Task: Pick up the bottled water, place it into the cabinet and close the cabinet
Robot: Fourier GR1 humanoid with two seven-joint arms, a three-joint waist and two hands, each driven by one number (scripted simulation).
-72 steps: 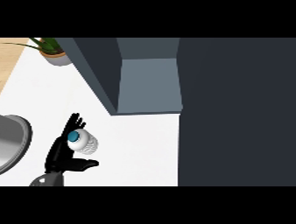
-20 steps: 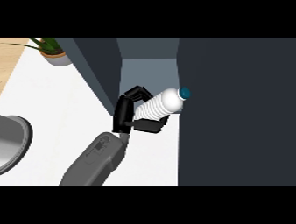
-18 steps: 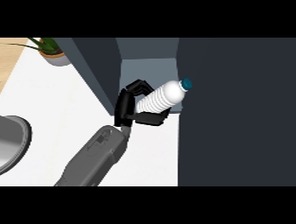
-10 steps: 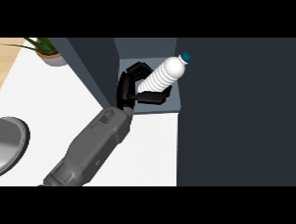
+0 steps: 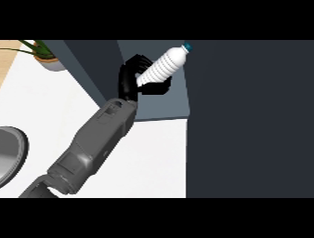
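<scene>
Currently left hand (image 5: 134, 80) was curled around the bottled water (image 5: 162, 67), tilted cap-up inside the open cabinet (image 5: 161, 104); right hand unseen.

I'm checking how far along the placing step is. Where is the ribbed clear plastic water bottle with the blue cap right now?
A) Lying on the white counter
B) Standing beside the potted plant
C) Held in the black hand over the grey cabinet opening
C: the black left hand curls round the ribbed clear plastic water bottle, tilted over the grey cabinet opening.
</scene>
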